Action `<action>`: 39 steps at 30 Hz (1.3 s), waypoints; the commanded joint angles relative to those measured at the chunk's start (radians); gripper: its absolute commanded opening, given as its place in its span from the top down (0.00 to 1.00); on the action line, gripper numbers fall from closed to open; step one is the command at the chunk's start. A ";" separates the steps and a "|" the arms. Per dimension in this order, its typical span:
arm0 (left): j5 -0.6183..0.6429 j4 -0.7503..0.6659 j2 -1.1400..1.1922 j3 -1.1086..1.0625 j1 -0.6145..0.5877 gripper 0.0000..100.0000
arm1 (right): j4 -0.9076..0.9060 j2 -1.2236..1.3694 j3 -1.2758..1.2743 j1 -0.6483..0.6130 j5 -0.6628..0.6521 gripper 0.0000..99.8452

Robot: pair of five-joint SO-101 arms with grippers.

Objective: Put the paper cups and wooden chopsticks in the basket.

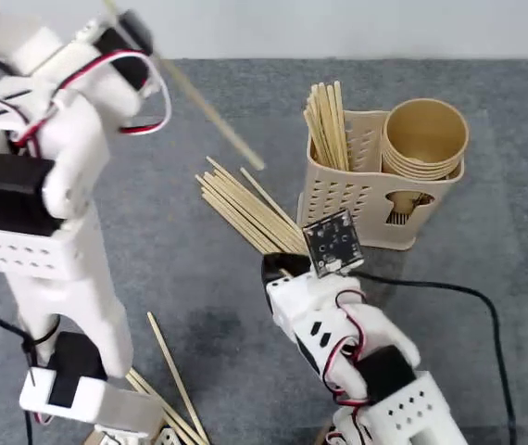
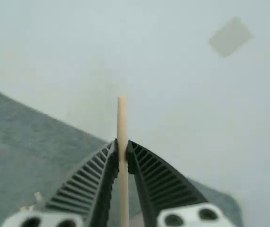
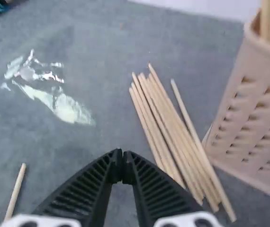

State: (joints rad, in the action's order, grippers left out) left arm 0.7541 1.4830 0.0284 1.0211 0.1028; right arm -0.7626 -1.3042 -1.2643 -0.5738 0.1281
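Wooden chopstick [image 2: 122, 118]: one stick is clamped in the left claw [image 2: 121, 145], whose fingers are drawn narrow around it. The stick passes through the grip and juts out past the tips. In the high view this claw is raised above the table [image 1: 199, 278], and the stick slants away from it towards the basket [image 1: 375, 199], with its far end well apart from the basket.

Right claw [image 3: 122, 158]: the fingers are pressed together and hold nothing, low over the table. A bundle of chopsticks [image 3: 173, 132] lies flat just ahead of its tips, between the claw and the basket. The bundle's near ends are close to the basket wall; contact cannot be confirmed.

Beyond the bundle, the basket holds upright chopsticks [image 1: 327, 125] in one compartment and a stack of paper cups [image 1: 426, 139] in the other.

Loose chopsticks [image 1: 176, 375] lie on the table by the left arm's base, well behind the left claw.
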 commanded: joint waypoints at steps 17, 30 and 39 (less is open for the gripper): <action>0.034 -0.473 0.100 -0.211 0.161 0.99 | 0.162 -0.022 -0.186 0.039 0.025 0.99; -0.135 -0.476 0.124 -0.349 0.264 0.97 | 0.160 -0.022 -0.187 0.039 0.023 0.99; -0.132 -0.466 0.117 -0.371 0.267 0.89 | 0.165 -0.022 -0.207 0.041 0.020 0.99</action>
State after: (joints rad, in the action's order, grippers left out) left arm 0.6329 1.0334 0.1603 0.6452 0.3575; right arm -0.6183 -1.3042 -1.4730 -0.5478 0.1419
